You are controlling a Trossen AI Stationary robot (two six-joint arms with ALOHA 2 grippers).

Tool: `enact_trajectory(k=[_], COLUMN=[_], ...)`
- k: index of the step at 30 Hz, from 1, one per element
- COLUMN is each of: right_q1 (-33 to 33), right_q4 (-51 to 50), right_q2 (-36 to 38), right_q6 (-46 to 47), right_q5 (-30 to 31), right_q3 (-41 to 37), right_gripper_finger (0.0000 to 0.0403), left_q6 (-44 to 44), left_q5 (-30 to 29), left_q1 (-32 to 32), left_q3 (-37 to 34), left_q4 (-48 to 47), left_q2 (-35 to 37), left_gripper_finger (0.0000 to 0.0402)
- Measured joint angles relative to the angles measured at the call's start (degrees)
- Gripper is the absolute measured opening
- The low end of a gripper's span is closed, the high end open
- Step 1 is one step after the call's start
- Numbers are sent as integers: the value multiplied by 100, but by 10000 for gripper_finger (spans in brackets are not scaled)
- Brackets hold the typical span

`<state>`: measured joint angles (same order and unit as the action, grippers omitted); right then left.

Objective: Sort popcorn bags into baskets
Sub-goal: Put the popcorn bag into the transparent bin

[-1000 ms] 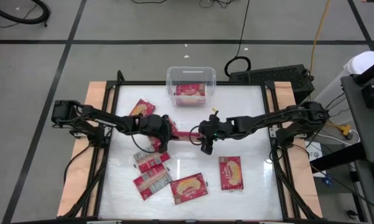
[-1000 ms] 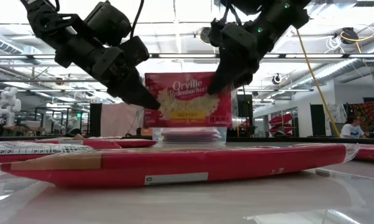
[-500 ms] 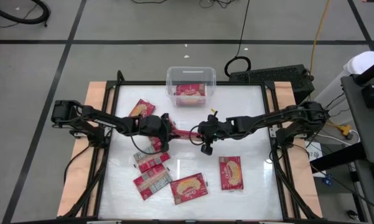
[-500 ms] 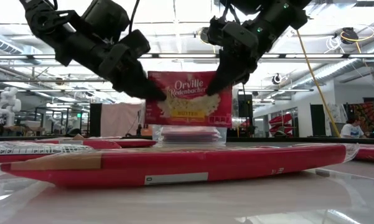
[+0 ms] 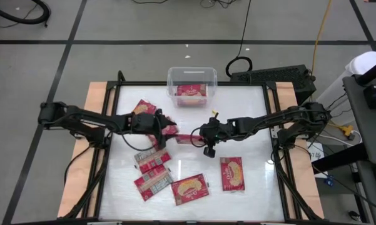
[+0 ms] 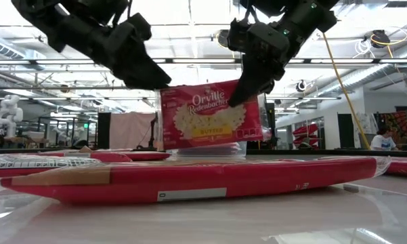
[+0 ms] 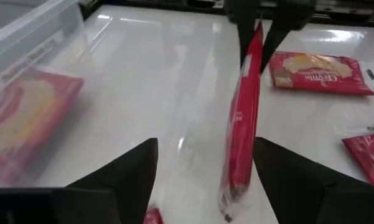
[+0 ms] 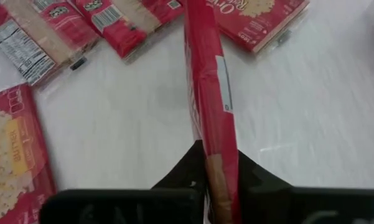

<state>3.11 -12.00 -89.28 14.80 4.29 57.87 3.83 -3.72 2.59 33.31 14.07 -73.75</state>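
Note:
A red popcorn bag (image 6: 210,115) hangs on edge above the table's middle, its popcorn picture facing the near side. My right gripper (image 6: 242,95) is shut on its right end. My left gripper (image 7: 205,186) stands open just left of the bag (image 5: 184,138); its fingers flank the bag's left end (image 7: 235,186) without touching it. The clear basket (image 5: 192,74) sits at the far edge with one red bag (image 5: 191,92) lying flat inside. My right gripper pinches the bag's right end near its upper corner (image 6: 249,87) between its two fingers, one on each face (image 8: 219,163). The fingers come from the table's right, slanting down. The bag is lifted clear, standing on edge, its left end tilted lower.
Loose red bags lie flat on the table: two at the far left (image 5: 144,109), two at the near left (image 5: 153,172), one near the middle (image 5: 189,189), one at the near right (image 5: 231,173). A black box (image 5: 272,76) lies beyond the far right corner.
My left gripper has let go of the bag's left end and risen. The bag stays in my right gripper, and its left end has sagged, so it now hangs tilted instead of level.

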Motion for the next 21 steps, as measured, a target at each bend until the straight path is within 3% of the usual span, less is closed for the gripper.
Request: enact_trajectory(k=[7, 13, 21], right_q1=[0, -203, -873], right_q4=[-49, 0, -756], right_q2=[632, 1308, 1141], right_q6=[261, 91, -1064], right_q5=[-9, -15, -500], right_q3=[-2, 121, 1491], right_gripper_finger=[14, 15, 15], left_q6=[239, 386, 584], left_q5=[-135, -295, -232], left_q1=[-48, -48, -293], left_q3=[-529, -1316, -1879], left_q4=[-130, 917, 1790], left_q2=[957, 1276, 1269], left_gripper_finger=[224, 190, 163])
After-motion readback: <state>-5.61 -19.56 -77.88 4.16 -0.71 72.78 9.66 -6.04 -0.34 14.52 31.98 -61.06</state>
